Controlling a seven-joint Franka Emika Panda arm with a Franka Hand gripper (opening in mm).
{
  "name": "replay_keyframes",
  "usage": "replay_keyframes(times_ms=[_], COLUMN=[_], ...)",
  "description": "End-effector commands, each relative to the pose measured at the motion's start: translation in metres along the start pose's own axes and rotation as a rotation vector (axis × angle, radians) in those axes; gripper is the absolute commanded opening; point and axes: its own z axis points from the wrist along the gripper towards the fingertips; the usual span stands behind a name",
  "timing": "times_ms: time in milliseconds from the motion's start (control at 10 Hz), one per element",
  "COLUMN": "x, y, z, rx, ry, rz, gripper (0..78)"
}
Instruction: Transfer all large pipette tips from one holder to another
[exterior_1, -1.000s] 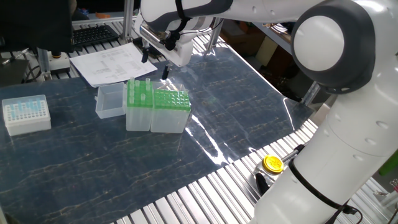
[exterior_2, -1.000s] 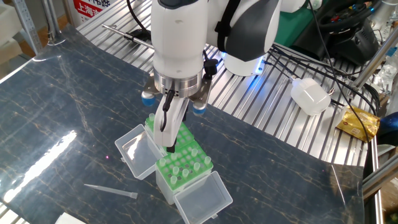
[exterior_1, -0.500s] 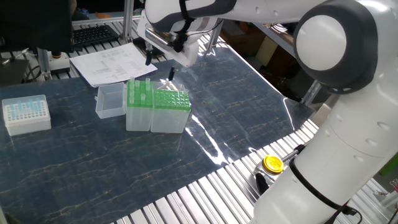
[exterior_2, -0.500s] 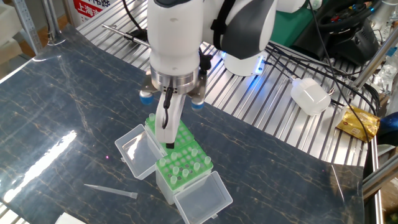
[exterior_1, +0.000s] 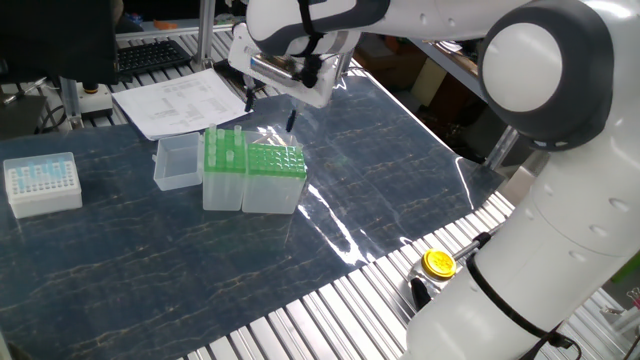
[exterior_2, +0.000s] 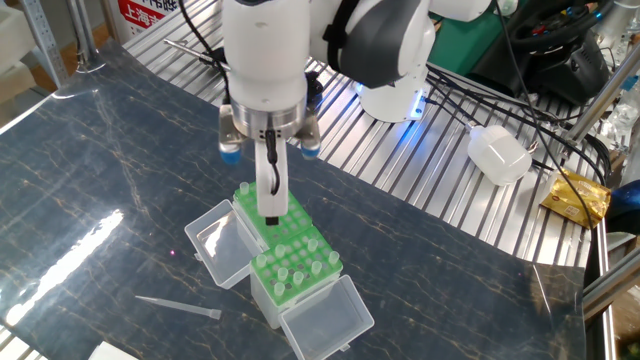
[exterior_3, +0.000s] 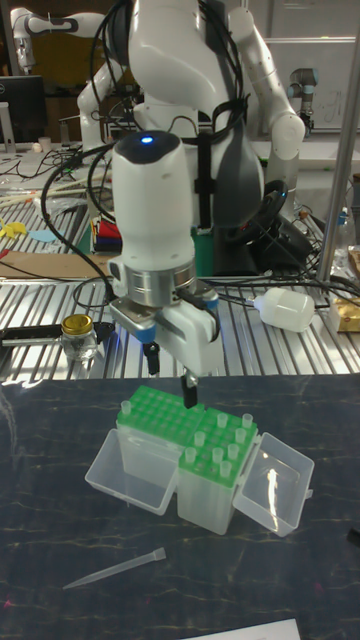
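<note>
The tool hangs above the two green-topped boxes, its dark fingers pointing straight down with their tips well above the green tops. The jaws are wide open, with nothing pinched between them.

The two boxes stand touching each other, well in from the counter's edges. The wider holder with the flat green grid top sits under the tool in the other fixed view; its holes look bare except for one tip standing in a corner hole. Against it stands the narrower, taller box, whose bright green rack carries a cluster of large pipette tips standing upright, their pale open ends showing above the rack. A clear hinged lid lies open beside the narrower box, and a clear lidless tray lies touching the wider holder on its other side.

One loose large tip lies flat on the dark counter, apart from the boxes. A white box with pale-blue tips stands alone, well apart from them. Printed sheets lie at the counter's edge beyond the boxes.
</note>
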Motion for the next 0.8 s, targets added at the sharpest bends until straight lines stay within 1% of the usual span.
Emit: replay_keyframes(times_ms=[100,300,600,800], x=[-0.021,-0.024,-0.033,-0.033], y=[-0.037,-0.043,-0.049,-0.051], z=[0.011,0.017,0.024,0.028], rx=[0.032,0.045,0.046,0.058], ry=[-0.019,-0.036,-0.037,-0.048], rz=[-0.29,-0.336,-0.4,-0.428], gripper=[77.4,77.4,77.4,77.4])
